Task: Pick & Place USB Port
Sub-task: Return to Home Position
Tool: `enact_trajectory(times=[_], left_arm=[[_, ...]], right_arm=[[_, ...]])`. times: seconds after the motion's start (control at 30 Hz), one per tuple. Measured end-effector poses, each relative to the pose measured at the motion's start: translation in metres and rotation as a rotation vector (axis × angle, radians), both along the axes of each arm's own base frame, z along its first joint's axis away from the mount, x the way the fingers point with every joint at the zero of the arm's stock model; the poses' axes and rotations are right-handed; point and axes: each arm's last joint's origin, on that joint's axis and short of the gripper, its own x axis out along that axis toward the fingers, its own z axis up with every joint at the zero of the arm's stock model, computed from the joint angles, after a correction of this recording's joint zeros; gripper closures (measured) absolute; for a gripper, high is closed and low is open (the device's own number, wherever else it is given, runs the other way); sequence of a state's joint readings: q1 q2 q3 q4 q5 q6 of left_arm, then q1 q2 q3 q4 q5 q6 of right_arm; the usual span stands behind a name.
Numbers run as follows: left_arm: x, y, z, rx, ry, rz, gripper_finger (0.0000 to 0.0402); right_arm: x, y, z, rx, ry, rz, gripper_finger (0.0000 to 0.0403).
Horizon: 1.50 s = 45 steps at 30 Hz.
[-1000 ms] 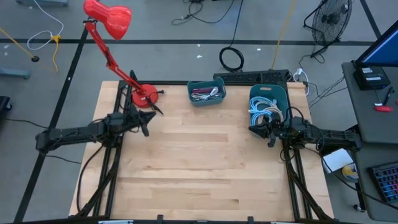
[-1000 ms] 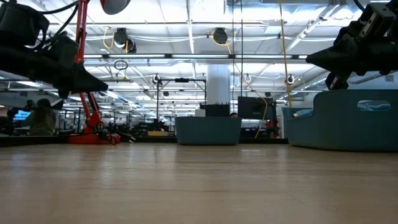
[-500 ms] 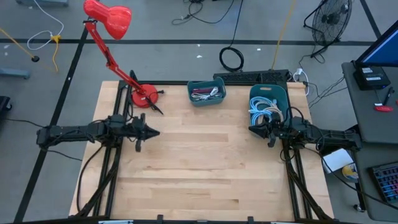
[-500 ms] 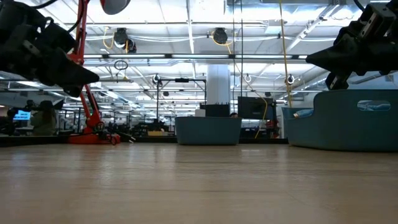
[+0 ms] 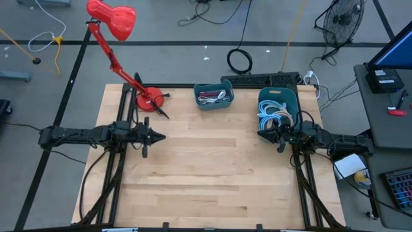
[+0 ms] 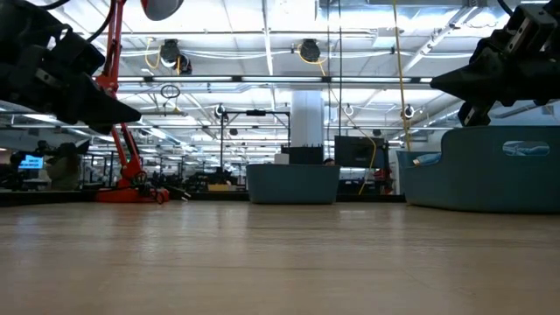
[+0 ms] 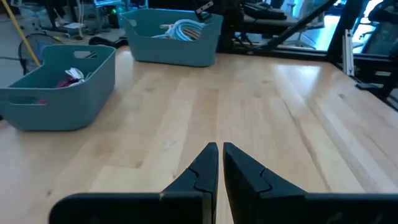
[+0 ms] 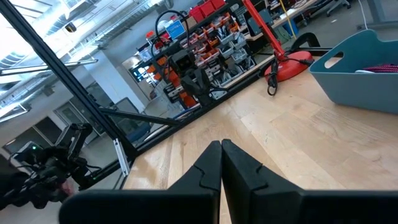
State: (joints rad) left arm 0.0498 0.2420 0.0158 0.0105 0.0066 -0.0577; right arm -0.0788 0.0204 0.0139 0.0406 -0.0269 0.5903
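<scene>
Pale wood table on dark frame, shop floor w/ loose cords beyond. Well left of small blue bin: red desk lamp, base on same back edge of table, head swung out past table corner. Left of small blue bin & nearer table front: left gripper, above bare wood, arm reaching in from table's left side, fingers pressed together w/ hairline gap only, nothing between. Small blue bin itself at back edge, approx. mid-table, w/ grey-pink cable bundle inside. Right of small blue bin & nearer front: right gripper, fingers closed tip to tip, empty, just beside near-left corner of large blue bin. Large blue bin right of small blue bin, apart from it, w/ white-blue cable coils inside.
</scene>
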Motion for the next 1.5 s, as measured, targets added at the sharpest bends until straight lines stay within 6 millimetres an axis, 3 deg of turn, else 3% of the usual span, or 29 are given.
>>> enact_trajectory(times=[1.5], left_arm=[[0.0003, 0.0002, 0.0015, 0.003, -0.017, 0.007, 0.0376]], right_arm=[[0.0000, 0.0000, 0.0001, 0.000, 0.000, 0.000, 0.0403]])
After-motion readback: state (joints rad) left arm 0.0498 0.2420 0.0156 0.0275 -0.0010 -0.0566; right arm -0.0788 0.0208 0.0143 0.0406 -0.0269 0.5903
